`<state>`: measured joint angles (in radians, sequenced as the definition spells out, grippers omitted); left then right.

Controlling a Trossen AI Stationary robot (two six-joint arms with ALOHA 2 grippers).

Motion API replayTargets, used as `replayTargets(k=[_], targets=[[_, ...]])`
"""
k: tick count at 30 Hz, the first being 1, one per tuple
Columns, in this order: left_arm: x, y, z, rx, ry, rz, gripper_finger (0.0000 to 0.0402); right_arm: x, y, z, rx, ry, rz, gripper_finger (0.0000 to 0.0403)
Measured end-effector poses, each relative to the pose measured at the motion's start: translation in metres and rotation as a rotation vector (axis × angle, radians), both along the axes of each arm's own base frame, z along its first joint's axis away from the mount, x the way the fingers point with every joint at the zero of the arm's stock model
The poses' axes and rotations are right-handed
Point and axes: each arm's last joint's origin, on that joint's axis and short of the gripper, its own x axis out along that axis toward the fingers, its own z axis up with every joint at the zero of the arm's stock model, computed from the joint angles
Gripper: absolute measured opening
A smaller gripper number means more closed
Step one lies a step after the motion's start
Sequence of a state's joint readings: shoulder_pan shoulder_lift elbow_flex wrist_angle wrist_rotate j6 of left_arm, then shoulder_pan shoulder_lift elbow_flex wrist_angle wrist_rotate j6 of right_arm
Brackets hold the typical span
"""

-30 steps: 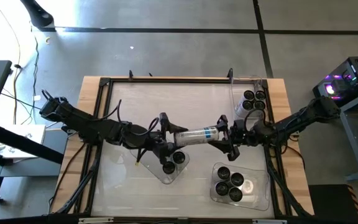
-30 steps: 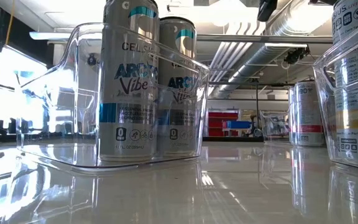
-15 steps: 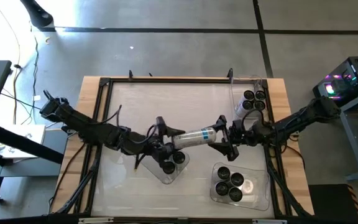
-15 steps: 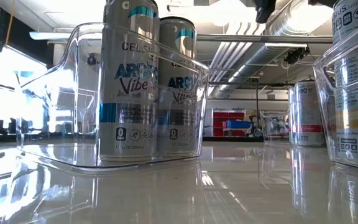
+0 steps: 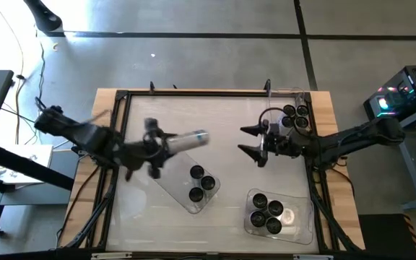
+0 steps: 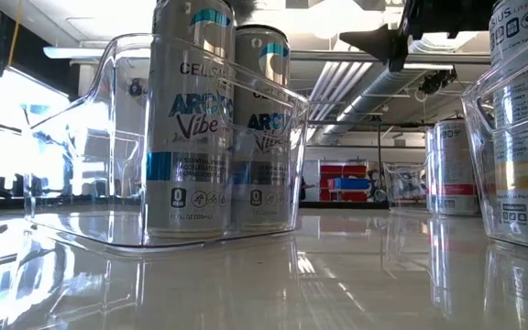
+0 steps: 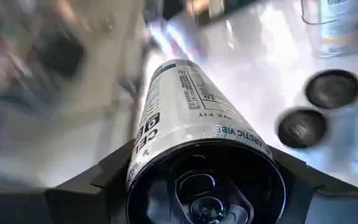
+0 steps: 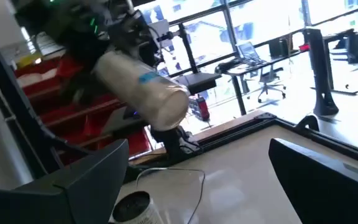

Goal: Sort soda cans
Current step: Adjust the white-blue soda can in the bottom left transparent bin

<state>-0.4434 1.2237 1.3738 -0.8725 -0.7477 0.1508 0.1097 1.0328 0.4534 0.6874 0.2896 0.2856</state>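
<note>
Left fingers around smooth cylindrical can

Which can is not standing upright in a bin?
The can held sideways in the left hand, above the table; all the others stand upright inside bins.

From above, the left gripper holds a soda can lying sideways over the desk, beside a clear bin with three cans. The right gripper hangs empty, fingers spread, near a bin with cans at the desk's far right corner.
</note>
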Motion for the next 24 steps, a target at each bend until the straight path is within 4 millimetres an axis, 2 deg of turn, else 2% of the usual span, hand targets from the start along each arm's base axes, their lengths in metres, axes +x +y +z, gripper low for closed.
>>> replayTargets(k=[4, 6, 9, 13, 17, 24], targets=[[-0.026, 0.009, 0.028, -0.378, 0.107, 0.096, 0.0246, 0.0, 0.0, 0.0, -0.041, 0.01, 0.007, 0.0382], [-0.03, 0.008, 0.027, -0.554, 0.258, 0.141, 0.0246, 0.0, 0.0, 0.0, -0.052, 0.012, 0.007, 0.0382], [-0.02, -0.001, 0.013, -0.698, 0.422, 0.215, 0.0245, 0.0, 0.0, 0.0, -0.061, 0.007, 0.006, 0.0383], [0.001, -0.012, -0.009, -0.673, 0.571, 0.283, 0.0245, 0.0, 0.001, 0.0, -0.059, 0.007, 0.01, 0.0383], [0.037, -0.029, -0.04, -0.606, 0.672, 0.249, 0.0245, 0.0, 0.004, 0.0, -0.07, 0.009, 0.024, 0.0383], [0.08, -0.049, -0.085, -0.553, 0.774, 0.154, 0.0251, 0.0, 0.01, -0.001, -0.082, 0.017, 0.051, 0.0383]])
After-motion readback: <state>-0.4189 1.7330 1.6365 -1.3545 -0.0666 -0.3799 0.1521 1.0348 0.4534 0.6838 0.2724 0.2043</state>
